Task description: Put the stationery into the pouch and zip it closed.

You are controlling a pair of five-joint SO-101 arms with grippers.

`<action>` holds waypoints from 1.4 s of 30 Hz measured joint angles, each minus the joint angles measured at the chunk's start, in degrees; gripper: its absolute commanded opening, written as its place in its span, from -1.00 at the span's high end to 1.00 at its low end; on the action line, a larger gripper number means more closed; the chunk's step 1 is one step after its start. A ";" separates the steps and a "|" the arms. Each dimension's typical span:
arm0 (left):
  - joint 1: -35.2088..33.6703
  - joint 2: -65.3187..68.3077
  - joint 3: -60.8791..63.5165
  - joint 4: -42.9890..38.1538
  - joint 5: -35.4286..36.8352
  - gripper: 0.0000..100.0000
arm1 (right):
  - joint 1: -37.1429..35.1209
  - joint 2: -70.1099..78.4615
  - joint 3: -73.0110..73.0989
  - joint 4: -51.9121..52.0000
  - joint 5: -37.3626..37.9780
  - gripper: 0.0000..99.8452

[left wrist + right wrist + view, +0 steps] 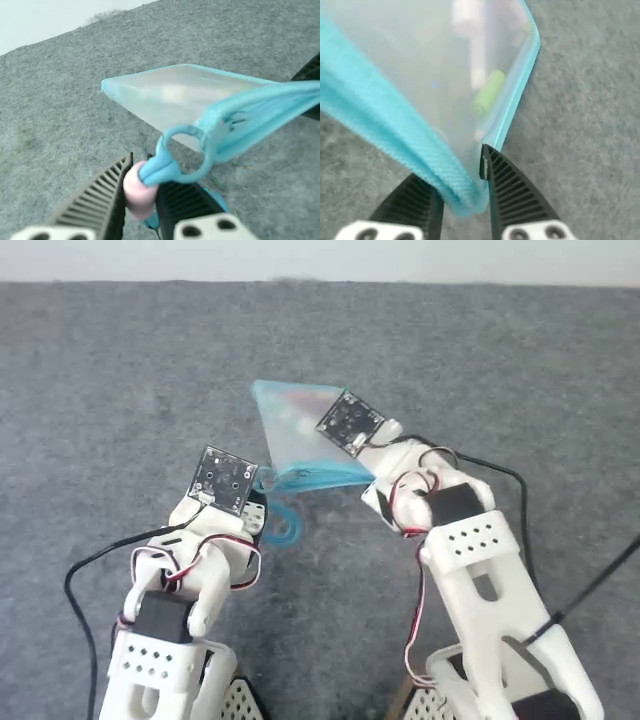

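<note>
The translucent pouch [298, 430] with teal edging is lifted off the grey mat between the two arms. My left gripper [140, 161] is shut on the teal zipper pull [155, 170], beside its pink bead [136, 192] and just below the pull's ring [184, 152]. The zipper band [260, 112] runs away from it along the pouch's edge. My right gripper [463, 172] is shut on the pouch's [420, 75] teal-edged corner at the opposite end. Through the wall I see a white item [470, 30] and a green item [488, 93] inside.
A teal cord loop [286, 526] hangs next to the left arm [200, 570]. Grey carpet-like mat [120, 380] stretches all around, with a pale wall strip along the far edge. The right arm [470, 550] stands at the right.
</note>
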 measured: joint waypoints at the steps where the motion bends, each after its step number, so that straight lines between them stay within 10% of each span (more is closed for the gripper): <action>1: 0.00 0.00 0.00 0.00 0.00 0.98 | 0.70 0.00 0.00 0.00 0.00 0.98; 17: 0.18 0.44 0.00 0.00 0.00 0.97 | 4.84 0.00 -0.09 1.14 0.00 0.97; 26: -0.09 0.44 3.60 -3.34 0.00 0.36 | 5.27 0.26 0.44 7.82 0.00 0.30; 42: -0.18 0.44 3.60 -3.69 0.00 0.35 | 3.16 0.35 -7.56 25.85 -8.53 0.32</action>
